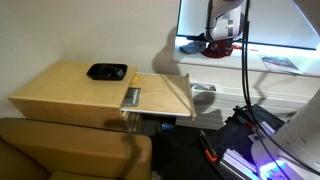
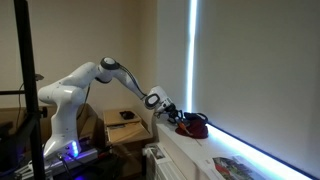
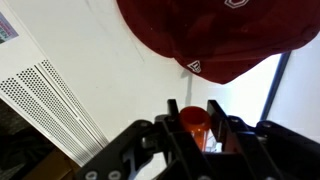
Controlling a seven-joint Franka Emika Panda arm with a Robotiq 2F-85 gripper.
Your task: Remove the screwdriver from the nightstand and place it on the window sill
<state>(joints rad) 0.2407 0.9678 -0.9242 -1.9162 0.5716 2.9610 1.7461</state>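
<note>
The white robot arm (image 2: pixel 90 80) reaches over the long white window sill (image 2: pixel 185 148), well apart from the wide light birch nightstand (image 1: pixel 70 90) bearing a black tray (image 1: pixel 106 71). A dark red fabric cap (image 3: pixel 215 35) lies on the sill; its small white marks cannot be read. Just beside the cap, the black gripper (image 3: pixel 195 125) is clamped on the small orange-red screwdriver (image 3: pixel 193 120). Its pointing cannot be told.

An exterior view overlooks the nightstand (image 1: pixel 70 95), window sill (image 1: pixel 255 55) at two o'clock; an exterior view sights along the window sill (image 2: pixel 250 150) from afar; wrist view close above it.
</note>
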